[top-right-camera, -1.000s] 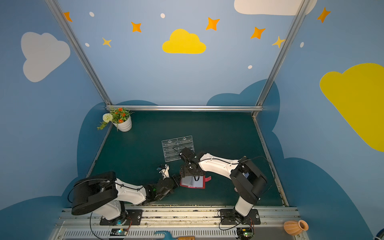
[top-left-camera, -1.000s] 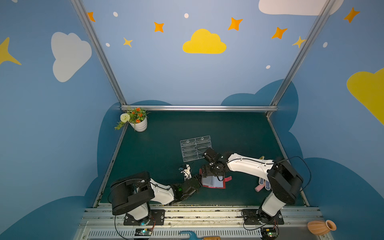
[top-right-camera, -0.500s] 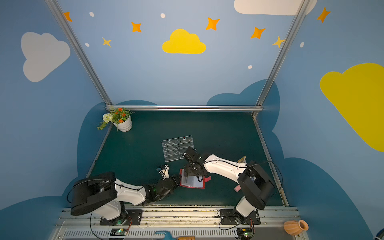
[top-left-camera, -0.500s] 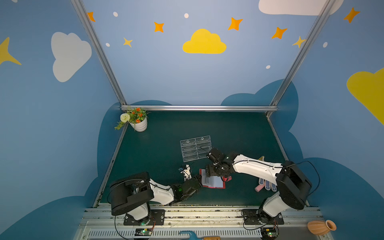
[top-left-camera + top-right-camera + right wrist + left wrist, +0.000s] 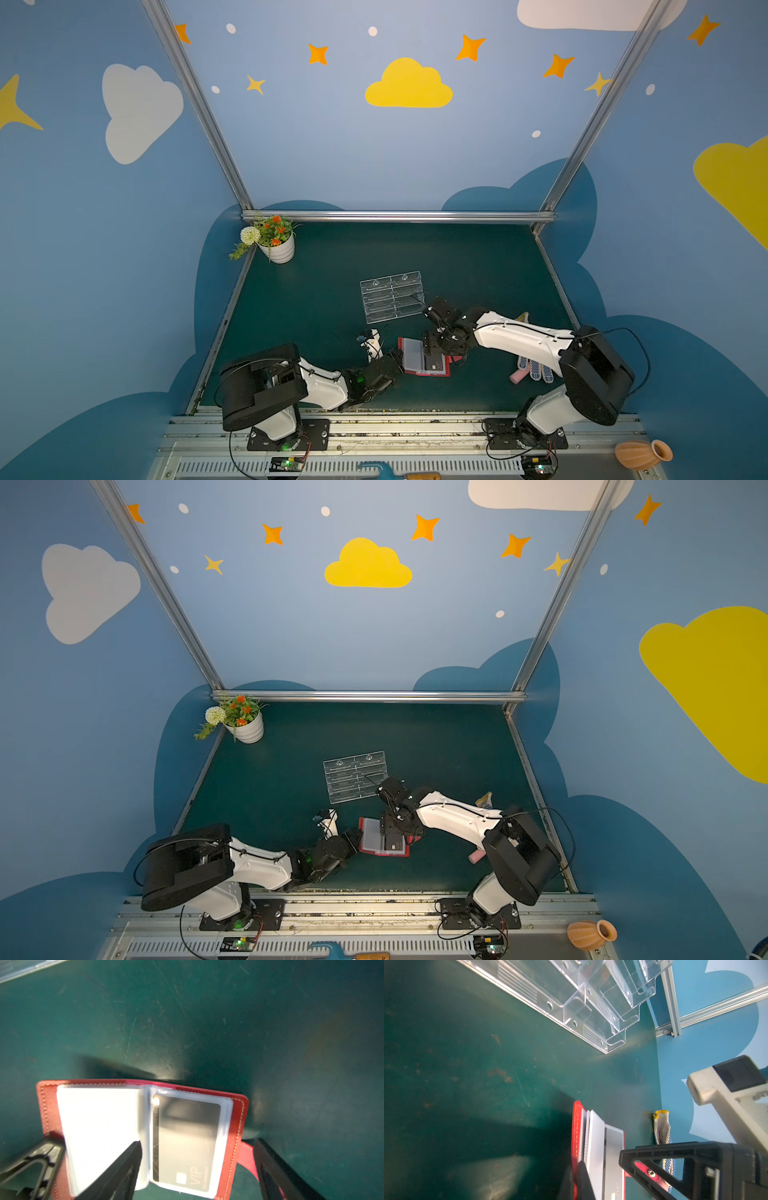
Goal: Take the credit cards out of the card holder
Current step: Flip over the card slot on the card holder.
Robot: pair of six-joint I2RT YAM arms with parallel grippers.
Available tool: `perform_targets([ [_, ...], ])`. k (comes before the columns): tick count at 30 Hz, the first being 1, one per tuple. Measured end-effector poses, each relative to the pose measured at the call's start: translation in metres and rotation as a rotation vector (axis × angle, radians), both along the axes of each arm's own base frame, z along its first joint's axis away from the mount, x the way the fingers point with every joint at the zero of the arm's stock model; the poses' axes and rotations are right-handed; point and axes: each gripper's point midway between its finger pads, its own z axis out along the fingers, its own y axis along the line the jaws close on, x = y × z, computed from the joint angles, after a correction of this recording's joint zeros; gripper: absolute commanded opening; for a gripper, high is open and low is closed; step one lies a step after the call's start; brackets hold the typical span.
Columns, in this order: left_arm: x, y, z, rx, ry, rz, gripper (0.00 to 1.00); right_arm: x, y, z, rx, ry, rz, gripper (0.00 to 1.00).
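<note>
The red card holder (image 5: 415,371) (image 5: 376,851) lies open on the green mat, with its clear sleeve pages fanned. A dark credit card (image 5: 187,1142) with "VIP" lettering sits inside the right-hand sleeve, and it also shows from above (image 5: 434,365). My left gripper (image 5: 576,1180) (image 5: 398,360) is shut on the left cover's edge (image 5: 574,1126). My right gripper (image 5: 197,1142) (image 5: 436,349) hangs open just above the holder. One finger (image 5: 128,1165) is over the left pages and the other finger (image 5: 270,1165) stands beyond the pink snap tab (image 5: 247,1157).
A clear acrylic tiered stand (image 5: 392,297) lies flat just behind the holder. A white dotted glove (image 5: 534,370) and a pink object (image 5: 517,377) lie under the right arm. A small white item (image 5: 374,338) sits by the left wrist. A flower pot (image 5: 278,247) stands in the far left corner.
The right arm has swung slightly to the right, and its gripper has settled over the holder's right page with its jaws narrowing a little. The left gripper has not moved.
</note>
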Motion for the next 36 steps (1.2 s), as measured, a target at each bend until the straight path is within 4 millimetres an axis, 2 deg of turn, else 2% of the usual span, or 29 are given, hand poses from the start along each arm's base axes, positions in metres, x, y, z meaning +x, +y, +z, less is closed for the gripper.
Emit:
perform_targets([
  [8, 0.000, 0.000, -0.001, 0.003, 0.001, 0.000, 0.04, 0.000, -0.007, 0.004, 0.012, -0.010, -0.014, 0.82],
  [9, 0.000, 0.001, -0.001, 0.006, 0.002, 0.000, 0.08, -0.001, -0.009, 0.006, 0.019, -0.015, -0.018, 0.82],
  [14, -0.002, 0.008, -0.001, 0.025, 0.016, 0.017, 0.57, 0.001, -0.017, 0.028, 0.089, -0.065, -0.044, 0.82],
  [17, -0.002, 0.016, 0.010, 0.016, 0.012, 0.038, 0.70, 0.002, -0.022, 0.042, 0.138, -0.097, -0.058, 0.78],
  [20, -0.003, 0.029, 0.030, 0.003, -0.006, 0.066, 0.78, -0.001, -0.022, 0.054, 0.190, -0.114, -0.057, 0.60],
  [22, -0.003, 0.036, 0.053, -0.024, -0.039, 0.071, 0.79, -0.002, -0.019, 0.059, 0.226, -0.118, -0.051, 0.47],
  [23, -0.003, 0.039, 0.066, -0.043, -0.060, 0.068, 0.76, -0.003, -0.016, 0.061, 0.248, -0.117, -0.048, 0.39],
  [25, 0.001, 0.041, 0.088, -0.073, -0.091, 0.038, 0.63, -0.003, -0.011, 0.061, 0.285, -0.112, -0.044, 0.21],
  [27, 0.011, 0.038, 0.104, -0.118, -0.086, -0.005, 0.61, -0.002, -0.007, 0.054, 0.315, -0.090, -0.044, 0.05],
  [28, 0.016, 0.036, 0.109, -0.135, -0.078, -0.028, 0.60, 0.000, -0.008, 0.047, 0.321, -0.070, -0.055, 0.01],
  [30, 0.020, 0.026, 0.115, -0.147, -0.055, -0.092, 0.58, 0.004, -0.011, 0.032, 0.321, -0.033, -0.079, 0.00],
  [34, 0.008, -0.018, 0.128, -0.180, 0.011, -0.301, 0.54, 0.003, -0.016, 0.008, 0.313, 0.021, -0.106, 0.01],
  [36, 0.002, -0.035, 0.125, -0.184, 0.050, -0.379, 0.49, 0.002, -0.018, 0.002, 0.313, 0.031, -0.110, 0.00],
])
